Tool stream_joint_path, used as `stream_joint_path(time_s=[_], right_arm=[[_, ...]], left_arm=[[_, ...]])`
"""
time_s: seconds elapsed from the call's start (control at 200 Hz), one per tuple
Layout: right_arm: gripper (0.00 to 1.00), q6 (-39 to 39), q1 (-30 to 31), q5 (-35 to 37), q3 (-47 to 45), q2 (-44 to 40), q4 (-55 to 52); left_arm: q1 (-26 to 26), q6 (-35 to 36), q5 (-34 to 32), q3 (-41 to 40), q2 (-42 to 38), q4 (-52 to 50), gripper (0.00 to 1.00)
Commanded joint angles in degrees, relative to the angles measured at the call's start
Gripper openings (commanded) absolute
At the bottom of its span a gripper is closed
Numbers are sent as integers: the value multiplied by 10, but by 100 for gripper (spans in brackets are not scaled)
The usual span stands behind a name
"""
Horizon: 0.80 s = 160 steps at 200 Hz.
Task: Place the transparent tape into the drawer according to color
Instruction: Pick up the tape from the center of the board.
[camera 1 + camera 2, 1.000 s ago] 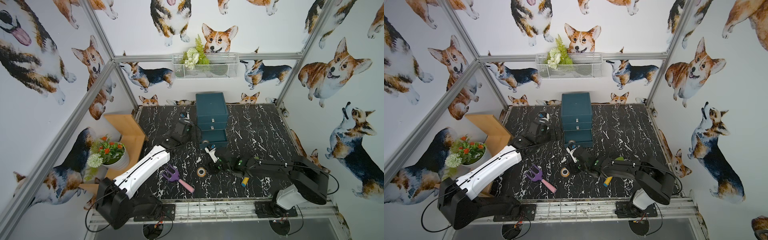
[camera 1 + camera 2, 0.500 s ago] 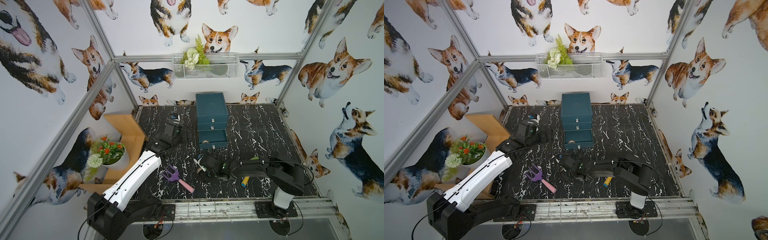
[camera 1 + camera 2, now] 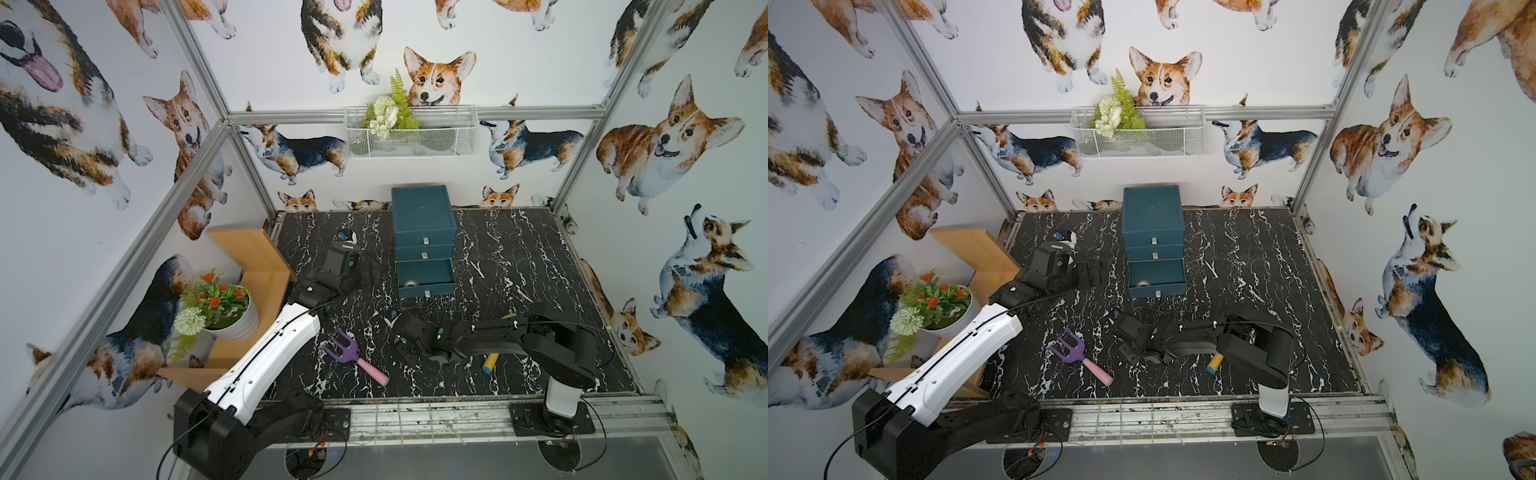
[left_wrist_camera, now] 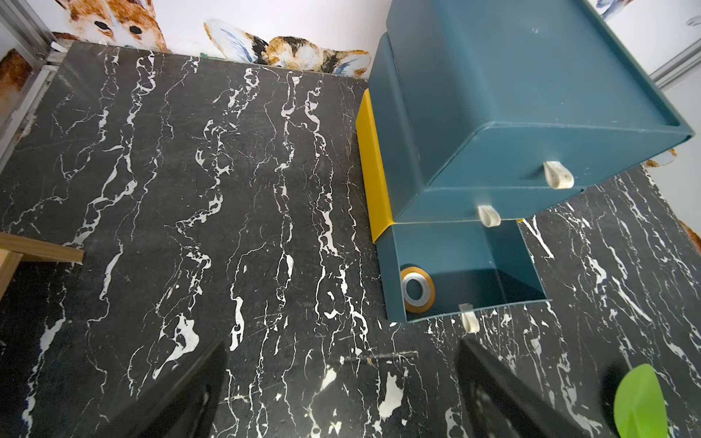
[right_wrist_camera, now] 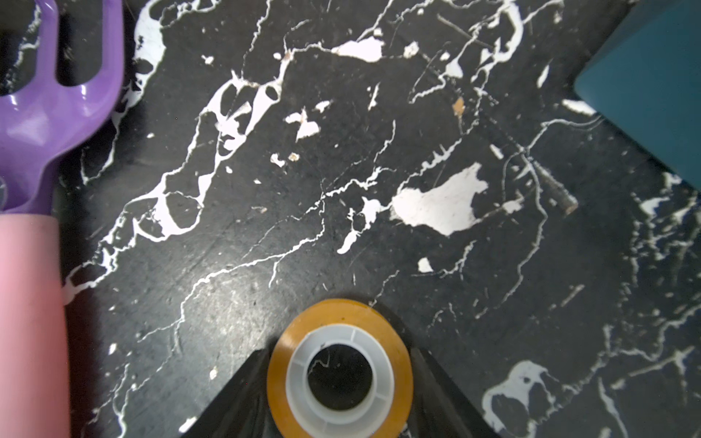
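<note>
The right gripper (image 5: 339, 371) is hanging low over the black, white-veined marble desk (image 3: 519, 257). Its black fingers (image 5: 436, 402) are pressing on both sides of an orange see-through tape roll (image 5: 341, 313) with a white plastic core (the roll is lying flat, with marble showing through its hole). In both top views the arm is hiding this roll. The spot is on the near side of the teal plastic three-drawer cabinet (image 3: 422, 216) and right of the purple toy rake (image 3: 343, 353) with its pink handle. The cabinet's bottom drawer (image 3: 436, 272) is standing pulled out, and a second orange tape roll (image 4: 417, 290) is resting in its near left corner. The left gripper (image 4: 341, 394) is hovering left of the cabinet, its fingers spread wide with nothing between them.
</note>
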Motion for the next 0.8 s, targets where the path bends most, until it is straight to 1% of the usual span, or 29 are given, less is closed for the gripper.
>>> stream_joint_path(time_s=[0.0,0.24,0.425,0.535,0.641,0.731,0.796], right_arm=[[60,1,1,-3,-4,0,-56],[50,8,-2,-2,-23,-54,-34],[49,7,-20,-6,-15,-97,-40],[49,9,-54,-9,-15,-142,-41],[49,0,-106,1,-8,-175,-36],[49,-5,-151,11,2,-179,-14],[49,-2,-183,14,7,-167,14]], left_arm=[[1,5,4,-1,2,11,99],[2,5,9,-4,10,14,99],[4,6,11,-3,11,14,99],[5,7,11,-7,10,14,99],[6,9,16,-13,11,19,99],[6,9,17,-17,14,22,99],[6,10,17,-19,14,22,99]])
